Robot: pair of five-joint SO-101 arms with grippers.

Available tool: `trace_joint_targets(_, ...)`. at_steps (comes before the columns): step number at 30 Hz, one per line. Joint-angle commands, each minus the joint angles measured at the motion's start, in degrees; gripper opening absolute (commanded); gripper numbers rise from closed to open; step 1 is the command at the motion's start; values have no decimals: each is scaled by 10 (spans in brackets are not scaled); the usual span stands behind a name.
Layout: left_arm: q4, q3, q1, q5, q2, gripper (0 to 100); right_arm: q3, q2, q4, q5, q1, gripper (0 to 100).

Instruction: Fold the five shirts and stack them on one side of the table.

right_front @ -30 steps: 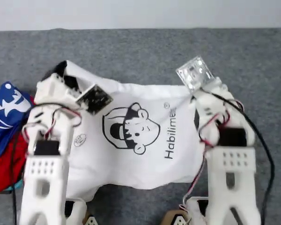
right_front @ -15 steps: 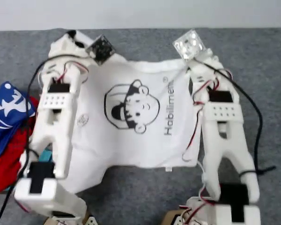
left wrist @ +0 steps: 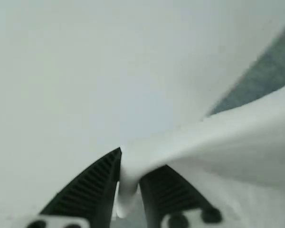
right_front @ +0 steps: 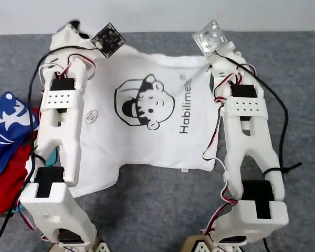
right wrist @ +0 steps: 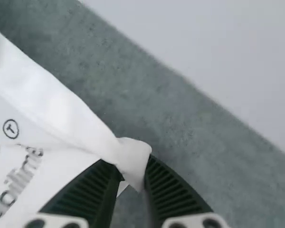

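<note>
Across the middle of the grey tabletop (right_front: 299,84), the high view shows a white shirt (right_front: 147,142) with a black cartoon print lying spread face up between the two arms. Its far hem is close to the back edge of the tabletop. The left arm (right_front: 60,115) stretches along one side of the shirt and the right arm (right_front: 247,121) along the other, each wrist at a far corner. From above, the wrist cameras and arm links sit over the fingers, so the grip cannot be read there.

The wrist views supply it. The left gripper (left wrist: 133,173) has its black ribbed fingers (left wrist: 92,185) pinching a bunched fold of the white fabric, with a pale wall (left wrist: 85,71) beyond and a sliver of grey tabletop to one side. The right gripper (right wrist: 130,166) likewise pinches a gathered corner of the shirt between its fingers (right wrist: 85,190). The taut hem runs away from that corner, with a little of the black print beside it and grey tabletop behind.

Beside the left arm, at the edge of the tabletop, the high view takes in a heap of other garments. A blue shirt (right_front: 8,126) with white print lies on a red shirt (right_front: 5,189), and a bit of teal fabric (right_front: 51,157) peeks out by the arm.
</note>
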Motion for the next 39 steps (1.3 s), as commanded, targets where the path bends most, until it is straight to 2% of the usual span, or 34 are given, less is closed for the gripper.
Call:
trace_joint_targets(1,132,-24,-9,-5,-8,6,-37,-4,74,6,-11,9)
trace_joint_targets(10,470,-25,-4,-9,-82,6,-38,-54,284,7,-15,9)
trace_joint_targets(21,761,-25,-8,-142,-113,6,-37,-98,514,7,-36,9)
trace_joint_targets(24,804,-22,-18,-167,-109,6,-36,-94,555,7,-43,9)
trace_joint_targets(30,804,46,-58,-229,-109,6,-14,-93,599,8,-47,9)
trace_joint_targets(35,804,131,-72,-273,-113,7,44,-95,598,32,-44,9)
trace_joint_targets(39,804,158,-71,-274,-108,8,69,-93,574,31,-46,9)
